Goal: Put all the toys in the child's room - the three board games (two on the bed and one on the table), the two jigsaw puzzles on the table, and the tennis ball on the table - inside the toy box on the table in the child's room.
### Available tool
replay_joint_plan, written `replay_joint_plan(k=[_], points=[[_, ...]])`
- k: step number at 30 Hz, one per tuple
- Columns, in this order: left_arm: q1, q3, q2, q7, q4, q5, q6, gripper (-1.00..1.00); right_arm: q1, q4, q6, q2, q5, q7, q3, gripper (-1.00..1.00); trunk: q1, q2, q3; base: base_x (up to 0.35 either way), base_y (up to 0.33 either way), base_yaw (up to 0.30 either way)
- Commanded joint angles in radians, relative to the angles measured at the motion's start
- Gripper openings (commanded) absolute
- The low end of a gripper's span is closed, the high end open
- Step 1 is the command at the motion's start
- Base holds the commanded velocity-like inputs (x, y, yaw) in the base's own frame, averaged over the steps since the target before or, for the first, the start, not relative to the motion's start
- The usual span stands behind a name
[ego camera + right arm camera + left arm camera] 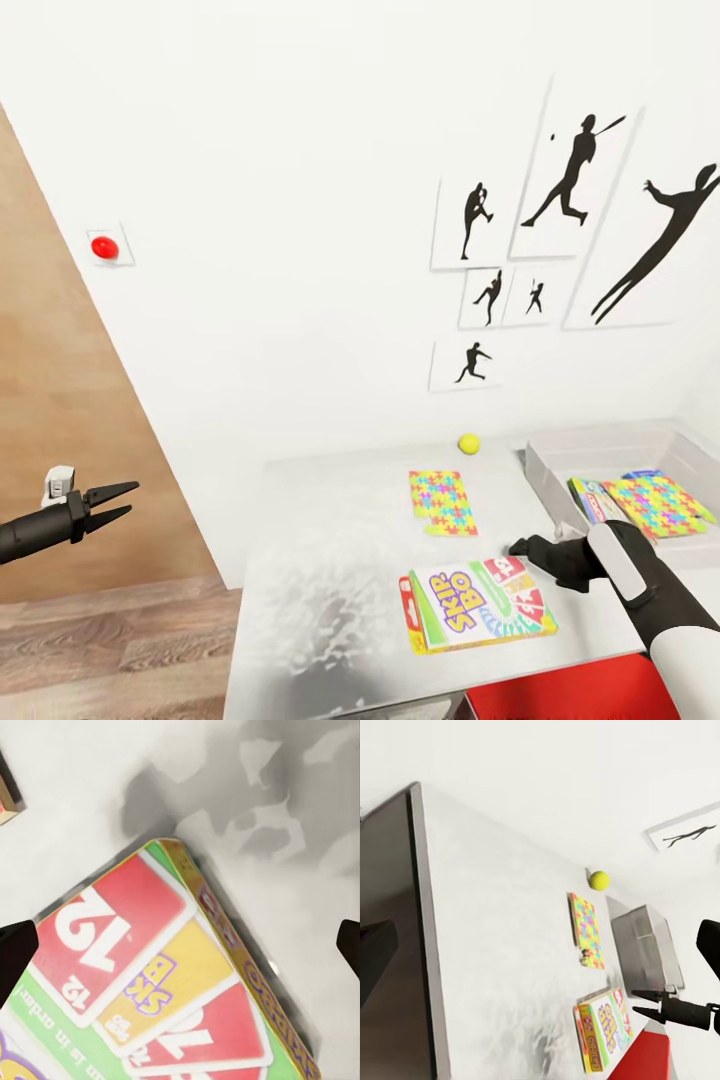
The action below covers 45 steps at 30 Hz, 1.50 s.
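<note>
Your right gripper (522, 548) hangs just above the pale grey desk (330, 540), its black fingers spread apart with nothing between them, right at the far corner of the flat printed "Skip-Bo" board game box (478, 604). From the right wrist camera you look straight down on that box's red, yellow and green cards (165, 982), with a dark fingertip at each side edge of the picture. The box lies flat near the desk's front edge.

Beyond it, a thin square jigsaw puzzle of yellow, pink, blue and green pieces (443, 501) lies flat on the desk, and the small yellow-green tennis ball (469, 443) sits further back, near the white wall. At the desk's right end stands the light grey shallow toy box (545, 470); inside it you can see a second multicoloured jigsaw puzzle (660, 502) lying over a green board game box (592, 498).

Your left gripper (112, 504) is held well off to the left of the desk, over the wood-plank floor (110, 630), its fingers apart and holding nothing.
</note>
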Motion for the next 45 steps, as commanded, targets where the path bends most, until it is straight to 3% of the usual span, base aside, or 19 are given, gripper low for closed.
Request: replay_joint_plan(k=[1, 17, 28, 45], points=[[-0.001, 0.000, 0.000, -0.002, 0.000, 0.002, 0.008, 1.00, -0.001, -0.001, 0.003, 0.000, -0.011, -0.009, -0.001, 1.00, 0.001, -0.002, -0.004, 0.000, 0.000, 0.000], [-0.001, 0.000, 0.000, -0.002, 0.000, 0.002, 0.008, 1.00, -0.001, -0.001, 0.002, 0.000, -0.007, 0.067, 0.035, 1.00, 0.001, -0.002, -0.030, 0.000, 0.000, 0.000], [-0.001, 0.000, 0.000, -0.002, 0.000, 0.002, 0.008, 1.00, -0.001, -0.001, 0.002, -0.001, -0.007, 0.074, 0.041, 1.00, 0.001, -0.002, -0.045, 0.000, 0.000, 0.000], [-0.001, 0.000, 0.000, -0.002, 0.000, 0.002, 0.008, 1.00, -0.001, -0.001, 0.002, -0.001, -0.009, 0.076, 0.042, 1.00, 0.001, -0.002, -0.048, 0.000, 0.000, 0.000]])
